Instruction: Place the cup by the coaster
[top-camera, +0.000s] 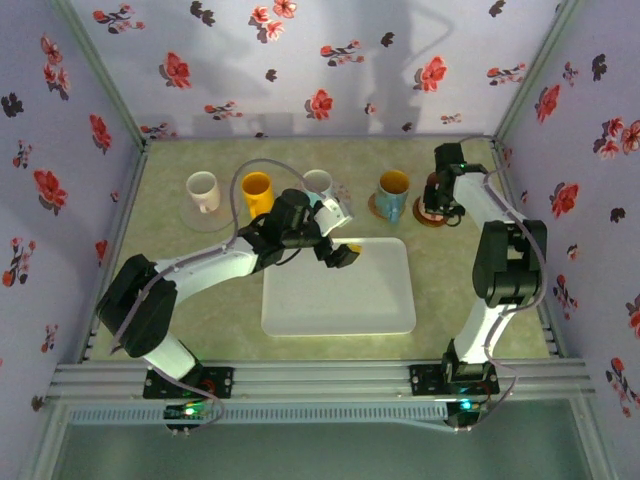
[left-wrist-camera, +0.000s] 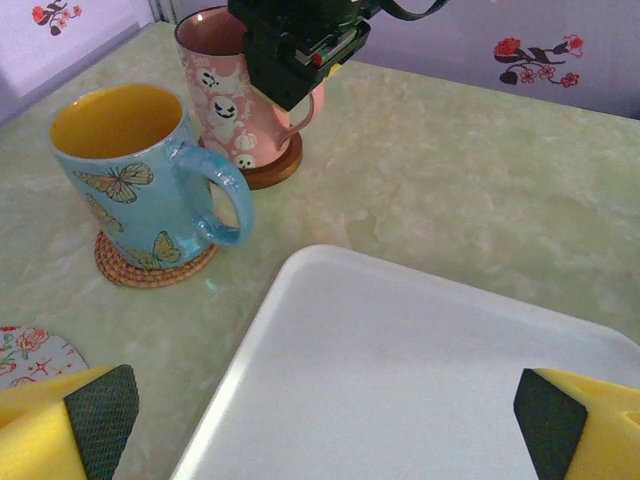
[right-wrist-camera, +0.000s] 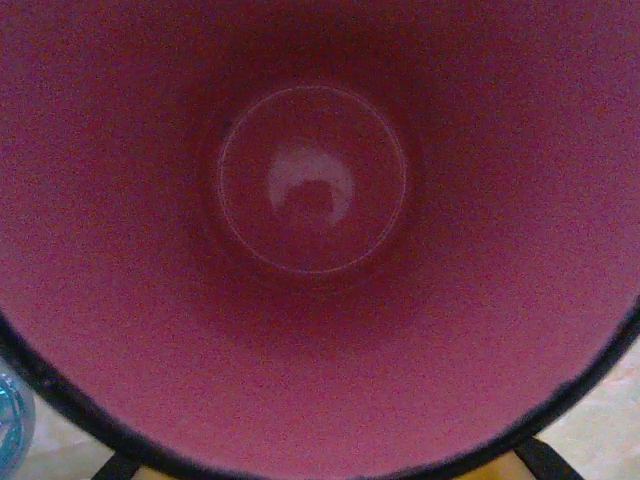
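Two tools are over the table (top-camera: 440, 290), and the pink cup (left-wrist-camera: 238, 105) stands directly under the right tool (top-camera: 438, 192). Taking the white tray (top-camera: 340, 290) as the mark, the cup is just beyond the tray's far right corner, off the tray, upright on a round wooden coaster (left-wrist-camera: 278, 170). In the left wrist view the right tool's black body sits at the cup's rim and covers part of the mouth, so the cup lies straight below it. The right wrist view looks straight down into the cup's dark pink inside, with the round bottom near the centre. The right tool is clenched on the rim.

The left tool (top-camera: 342, 252) hangs over the tray's far edge, well apart from the cup. It is released: its yellow fingers (left-wrist-camera: 45, 435) with black pads stand wide apart at either side of the left wrist view, with bare tray between them and nothing held.

A blue butterfly mug (left-wrist-camera: 130, 175) with a yellow inside stands on a woven coaster (left-wrist-camera: 150, 268) beyond the tray's far edge, nearer the tray than the cup. A floral coaster (left-wrist-camera: 28, 355) lies on the table off the same edge. Beyond the tray's far left corner stand a yellow mug (top-camera: 257, 190) and a white mug (top-camera: 203, 190).
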